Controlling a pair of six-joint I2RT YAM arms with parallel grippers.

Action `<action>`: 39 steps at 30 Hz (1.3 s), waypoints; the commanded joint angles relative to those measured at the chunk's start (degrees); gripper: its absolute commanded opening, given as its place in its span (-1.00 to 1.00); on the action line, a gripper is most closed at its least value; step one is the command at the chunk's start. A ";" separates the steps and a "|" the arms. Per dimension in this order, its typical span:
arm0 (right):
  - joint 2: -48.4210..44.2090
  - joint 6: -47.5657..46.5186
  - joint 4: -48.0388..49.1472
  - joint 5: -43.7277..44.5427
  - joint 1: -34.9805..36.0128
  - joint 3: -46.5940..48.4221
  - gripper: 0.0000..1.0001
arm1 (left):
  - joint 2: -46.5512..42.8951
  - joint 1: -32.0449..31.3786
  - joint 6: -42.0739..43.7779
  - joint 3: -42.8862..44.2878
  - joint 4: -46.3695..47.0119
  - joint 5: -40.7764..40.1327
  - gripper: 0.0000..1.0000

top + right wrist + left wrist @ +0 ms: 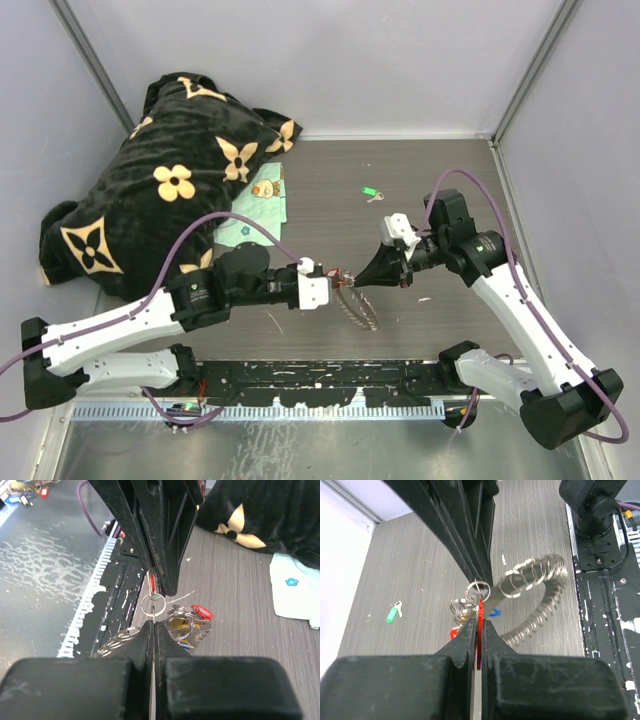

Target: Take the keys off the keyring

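The bench [330,160] is closed by pale walls at the back and on both sides. Its near edge carries a black strip [330,375] where the arms are fixed. The back left corner is filled by a black blanket [170,170] with cream flowers. A pale green cloth [262,205] lies at the blanket's edge. The middle and the right part of the bench are free, except for one green-tagged key [370,192] which lies alone near the back, well apart from the tools.

Both tools meet near the front middle of the bench, tip to tip, with very little room between them. The left tool [335,283] is closed on a flat red tag [479,630], which stands upright between its fingers. The right tool [154,626] is closed too. Its tips come to a small split ring [152,605], but I cannot tell if they really pinch it.

The keyring [360,310] is just below the two tools, toward the near edge. It is a grey loop with a coiled, spring-like rim and a hollow centre. In the left wrist view part of it is blurred. The other keys [185,622] hang in a bunch beside the right tool's tips, silver with small rings, and show one more red tag and a blue one.
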 commanded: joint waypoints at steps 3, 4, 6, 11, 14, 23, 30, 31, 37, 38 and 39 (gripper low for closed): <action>-1.69 7.41 5.23 -6.58 -3.12 1.24 -0.98 | -5.64 0.23 -8.13 -9.34 16.51 -1.32 -1.00; -1.73 8.14 5.72 -6.31 -3.17 1.19 -0.98 | -5.41 0.23 -9.02 -10.25 17.53 -1.49 -1.00; -1.81 9.53 6.96 -5.42 -3.18 0.72 -0.98 | -5.14 0.22 -10.71 -12.03 19.93 -1.37 -1.00; -2.12 13.77 10.85 -2.55 -3.72 -0.96 -0.99 | -3.66 -0.47 -13.24 -14.36 21.84 -2.07 -1.00; -2.15 15.39 12.52 -1.41 -3.73 -1.86 -0.99 | -3.42 -0.82 -13.45 -15.42 21.74 -2.64 -1.00; -2.09 15.55 12.85 -1.60 -3.71 -2.50 -0.98 | -5.13 -0.82 -9.87 -13.51 13.95 -5.29 -1.00; -1.97 19.40 16.56 -0.82 -3.75 -4.03 -0.99 | -2.50 -0.75 -9.41 -12.58 12.65 -5.20 -1.00; -2.15 19.05 16.57 -0.81 -3.73 -4.52 -0.98 | -2.83 -0.69 -8.85 -12.17 12.01 -5.62 -1.00; -3.17 11.14 12.98 -0.14 -3.76 -8.79 -0.91 | -5.20 1.01 -5.80 -6.32 5.29 -5.83 -1.00; -3.26 10.66 13.29 -0.81 -3.72 -9.62 -0.86 | -5.08 1.36 -5.32 -5.20 4.12 -5.83 -1.00; -3.25 10.61 13.80 -1.55 -3.78 -10.42 -0.82 | -4.65 1.70 -4.98 -4.16 3.49 -5.64 -1.00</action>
